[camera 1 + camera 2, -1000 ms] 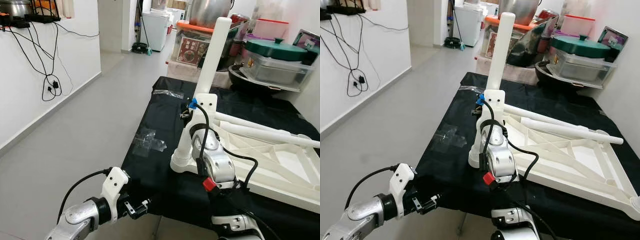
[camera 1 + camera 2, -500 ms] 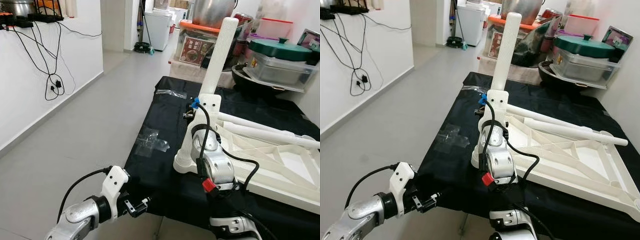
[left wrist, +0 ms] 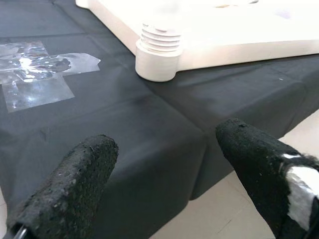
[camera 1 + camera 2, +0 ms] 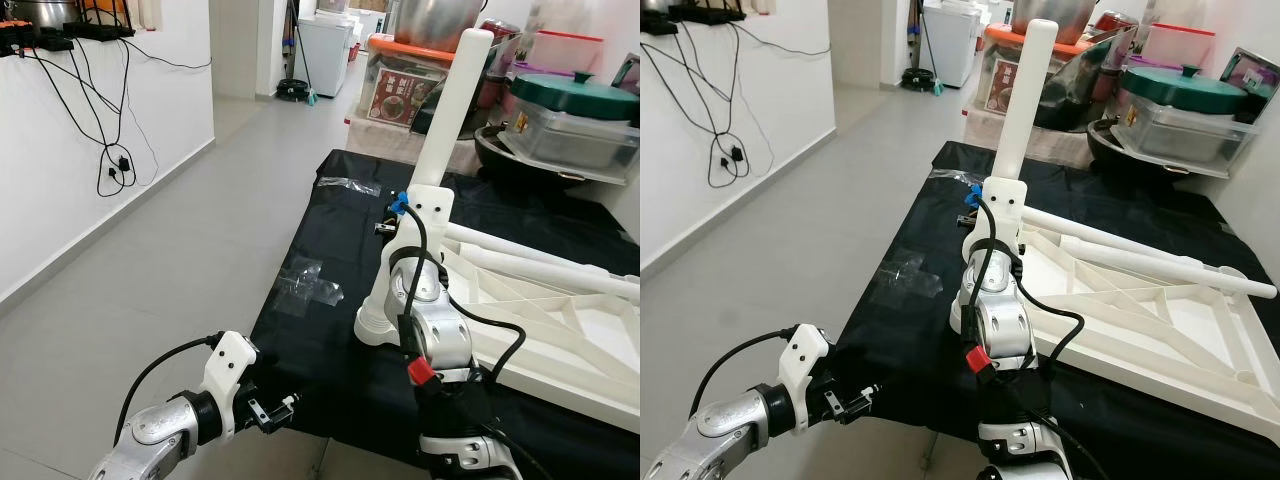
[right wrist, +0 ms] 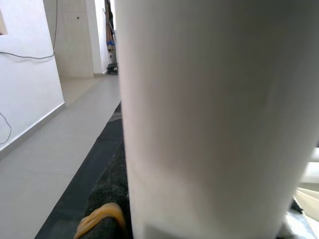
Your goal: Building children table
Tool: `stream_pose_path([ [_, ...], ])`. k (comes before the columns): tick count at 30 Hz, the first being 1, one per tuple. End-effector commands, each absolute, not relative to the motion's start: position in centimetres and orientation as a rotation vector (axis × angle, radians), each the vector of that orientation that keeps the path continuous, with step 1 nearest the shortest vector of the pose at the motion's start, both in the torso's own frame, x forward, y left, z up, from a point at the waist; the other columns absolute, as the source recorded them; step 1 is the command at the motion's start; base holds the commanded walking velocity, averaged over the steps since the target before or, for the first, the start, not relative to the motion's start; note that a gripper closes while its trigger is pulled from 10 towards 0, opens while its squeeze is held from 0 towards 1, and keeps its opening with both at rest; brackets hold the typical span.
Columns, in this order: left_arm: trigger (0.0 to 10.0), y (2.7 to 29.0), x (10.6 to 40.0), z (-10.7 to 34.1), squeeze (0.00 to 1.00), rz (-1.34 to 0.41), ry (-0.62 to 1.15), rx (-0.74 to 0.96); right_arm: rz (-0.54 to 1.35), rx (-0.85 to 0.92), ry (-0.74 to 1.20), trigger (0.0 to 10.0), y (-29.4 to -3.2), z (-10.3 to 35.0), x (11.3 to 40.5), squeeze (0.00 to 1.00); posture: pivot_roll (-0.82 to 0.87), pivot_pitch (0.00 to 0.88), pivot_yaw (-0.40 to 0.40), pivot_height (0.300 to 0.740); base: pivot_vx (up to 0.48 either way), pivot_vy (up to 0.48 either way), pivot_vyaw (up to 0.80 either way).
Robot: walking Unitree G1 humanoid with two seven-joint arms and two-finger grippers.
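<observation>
A white children's table top (image 4: 1160,330) lies upside down on a table under a black cloth (image 4: 320,340). My right gripper (image 4: 430,195) is shut on a white table leg (image 4: 458,100), held nearly upright over the top's near left corner. In the right wrist view the leg (image 5: 209,114) is very close, beside one dark finger (image 5: 107,199). The held leg's threaded lower end stands in the socket at that corner. My left gripper (image 3: 164,144) is open and empty, low at the cloth's front edge. Two more legs (image 4: 1120,238) lie across the top.
Clear tape pieces (image 4: 305,285) stick to the cloth left of the top. Pots and storage boxes (image 4: 575,110) crowd the back right. Grey floor (image 4: 150,280) runs along the table's left side, up to a white wall with hanging cables (image 4: 115,160).
The whole picture has slid a little, so the camera moved. The right gripper keeps the leg upright over the corner. The left arm stays low.
</observation>
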State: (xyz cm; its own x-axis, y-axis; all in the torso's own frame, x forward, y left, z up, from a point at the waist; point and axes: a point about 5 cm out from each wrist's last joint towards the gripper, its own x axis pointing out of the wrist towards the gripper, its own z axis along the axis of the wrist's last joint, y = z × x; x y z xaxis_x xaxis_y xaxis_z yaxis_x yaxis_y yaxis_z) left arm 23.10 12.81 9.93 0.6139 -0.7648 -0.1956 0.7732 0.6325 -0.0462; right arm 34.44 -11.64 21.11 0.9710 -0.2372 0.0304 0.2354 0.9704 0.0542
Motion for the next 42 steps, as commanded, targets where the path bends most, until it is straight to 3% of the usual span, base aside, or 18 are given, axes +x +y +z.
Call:
stream_pose_path([
  [1,10.0,12.8,23.3,9.9,0.00,-0.885,0.202,0.055,-0.334,0.006,0.053,10.0,-13.7,18.8,34.3,0.00,0.05,0.000,-0.123,0.740,0.000,0.000,0.00],
  [42,10.0,12.9,23.4,9.8,0.00,-0.889,0.203,0.066,-0.285,0.016,0.009,10.0,-13.3,20.0,34.7,0.00,0.05,0.000,-0.117,0.740,0.000,0.000,0.00],
])
